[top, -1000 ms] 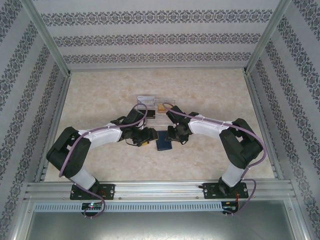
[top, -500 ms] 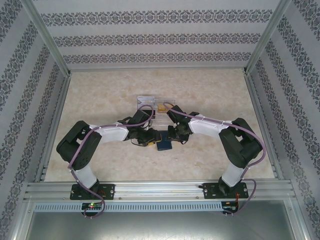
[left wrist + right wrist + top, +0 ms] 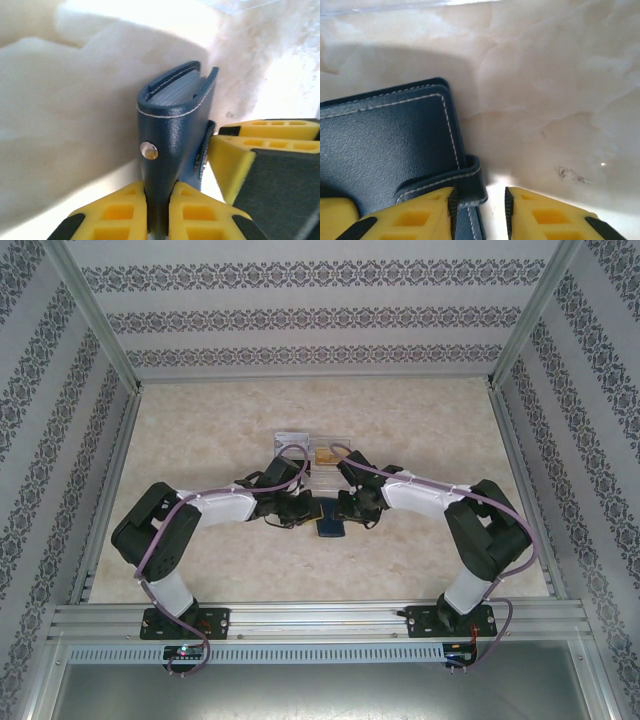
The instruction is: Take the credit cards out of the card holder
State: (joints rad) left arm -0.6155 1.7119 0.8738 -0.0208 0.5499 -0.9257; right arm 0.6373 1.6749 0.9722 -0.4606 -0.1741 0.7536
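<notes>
Pinching the dark blue card holder [image 3: 172, 135] by its edge, the left end effector [image 3: 157, 195] is clamped tight on it. The right end effector [image 3: 480, 196] sits with jaws apart astride the closure tab [image 3: 470, 180], mid-counter [image 3: 420, 430].

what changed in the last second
The left gripper moved right to the wallet and closed on its edge. The right gripper stayed astride the tab, and the wallet kept its place.
</notes>
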